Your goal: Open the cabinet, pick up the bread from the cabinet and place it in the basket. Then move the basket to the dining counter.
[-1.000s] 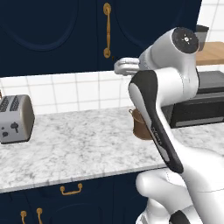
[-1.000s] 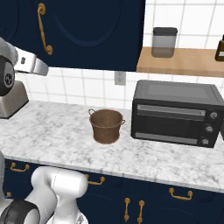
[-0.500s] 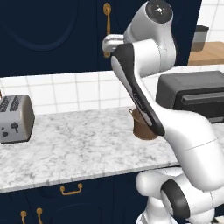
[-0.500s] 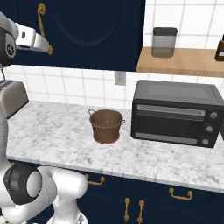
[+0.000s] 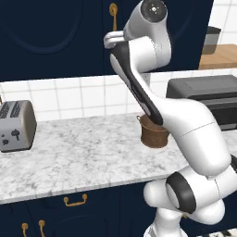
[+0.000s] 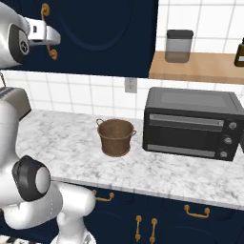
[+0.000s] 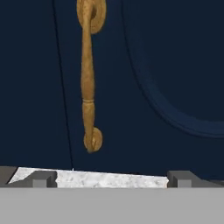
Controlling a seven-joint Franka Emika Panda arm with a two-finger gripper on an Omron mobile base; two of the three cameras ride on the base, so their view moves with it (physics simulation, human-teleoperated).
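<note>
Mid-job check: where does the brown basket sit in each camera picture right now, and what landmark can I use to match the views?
Left base view: the basket is right of centre on the marble worktop, partly behind the arm.
Right base view: basket at centre, left of the black oven.
Hand view: aimed at the cabinet's brass handle instead.
Shared landmark: the black oven, just right of the basket.

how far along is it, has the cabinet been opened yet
Nothing is done yet: the cabinet is shut. In hand: the open gripper faces its brass handle, not gripping it. Left: open the door, put the bread in the empty basket on the worktop, and move it to the dining counter.
</note>
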